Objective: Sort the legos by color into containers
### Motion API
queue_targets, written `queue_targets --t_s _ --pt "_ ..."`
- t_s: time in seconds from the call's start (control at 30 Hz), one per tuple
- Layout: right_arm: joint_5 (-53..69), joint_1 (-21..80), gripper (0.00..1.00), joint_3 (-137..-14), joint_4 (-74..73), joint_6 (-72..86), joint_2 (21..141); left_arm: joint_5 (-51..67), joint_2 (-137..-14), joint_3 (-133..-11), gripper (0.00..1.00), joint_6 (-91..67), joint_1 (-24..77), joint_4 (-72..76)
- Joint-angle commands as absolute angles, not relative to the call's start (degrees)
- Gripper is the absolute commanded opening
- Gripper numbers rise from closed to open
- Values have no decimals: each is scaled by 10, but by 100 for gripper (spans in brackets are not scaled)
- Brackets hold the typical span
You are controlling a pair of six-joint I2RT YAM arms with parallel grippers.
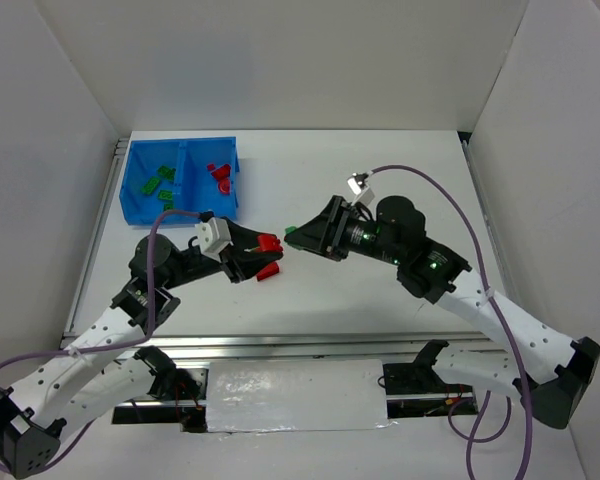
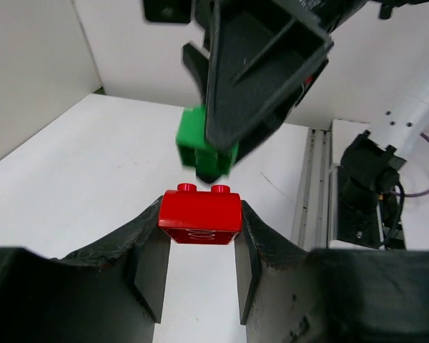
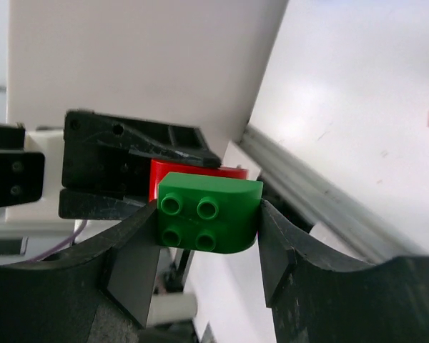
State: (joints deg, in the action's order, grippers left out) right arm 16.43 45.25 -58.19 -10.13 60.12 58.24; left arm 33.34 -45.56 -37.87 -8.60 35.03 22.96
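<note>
Left gripper [image 1: 267, 257] is clamping a red brick [image 2: 200, 214] between its fingers, near the counter's middle. Right gripper [image 1: 294, 236] is facing it, pinching a green brick [image 3: 209, 212]. The bricks are sitting just beside each other; contact unclear. Blue bin [image 1: 180, 213] is sitting at the far-left corner, with green legos [image 1: 158, 183] lying in its left compartment and red legos [image 1: 220, 177] in its right.

Bright, even light comes from above; shadows on the white tabletop [image 1: 380, 300] are soft. The red brick [image 2: 200, 217] and green brick [image 3: 209, 211] look sharp, but the left claw [image 2: 200, 223] and right claw [image 3: 209, 219] are dark and blurred toward 6 o'clock.
</note>
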Motion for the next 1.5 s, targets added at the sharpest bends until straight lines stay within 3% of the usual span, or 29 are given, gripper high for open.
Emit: queue_targets --t_s 0.0,0.13,0.2,0.27,0.37,0.5,0.53,0.73,0.83,0.93,0.97,1.03,1.17,1.23,1.3,1.37,1.43,1.47 --pt "155 391 0 -585 -119 566 534 288 -442 -385 0 -73 351 240" --pt "188 333 0 -554 -114 563 519 272 -448 -386 0 -63 349 230" --pt "179 319 0 -548 -133 548 518 194 -462 -392 0 -64 350 216" --pt "132 316 0 -550 -154 527 515 -4 -482 -404 0 -83 348 195" --pt "105 317 0 -538 -165 512 508 -245 -623 -540 0 -151 294 82" --pt "104 319 0 -530 -166 500 513 -266 -794 -704 0 -250 174 -34" --pt "105 319 0 -530 -167 494 517 -279 -854 -734 6 -270 152 -48" --pt "98 326 0 -529 -179 469 525 -248 -1029 -937 22 -308 98 -155" --pt "97 328 0 -525 -174 464 530 -234 -1083 -971 38 -316 88 -162" --pt "105 328 0 -526 -171 459 541 -213 -1107 -978 56 -324 78 -158" --pt "108 328 0 -527 -169 457 545 -213 -1113 -980 67 -327 76 -158" --pt "114 328 0 -527 -164 457 551 -210 -1114 -983 99 -335 70 -163" --pt "120 328 0 -527 -157 454 565 -189 -1076 -966 100 -326 65 -161" --pt "130 328 0 -531 -154 454 575 -116 -1005 -909 100 -316 66 -143" --pt "148 328 0 -540 -151 454 589 -15 -933 -830 100 -289 68 -44" --pt "173 326 0 -542 -135 462 594 136 -798 -649 100 -259 88 85" --pt "207 326 0 -543 -115 479 593 213 -676 -491 100 -216 145 332" --pt "213 326 0 -546 -112 482 594 229 -647 -456 99 -199 163 357"
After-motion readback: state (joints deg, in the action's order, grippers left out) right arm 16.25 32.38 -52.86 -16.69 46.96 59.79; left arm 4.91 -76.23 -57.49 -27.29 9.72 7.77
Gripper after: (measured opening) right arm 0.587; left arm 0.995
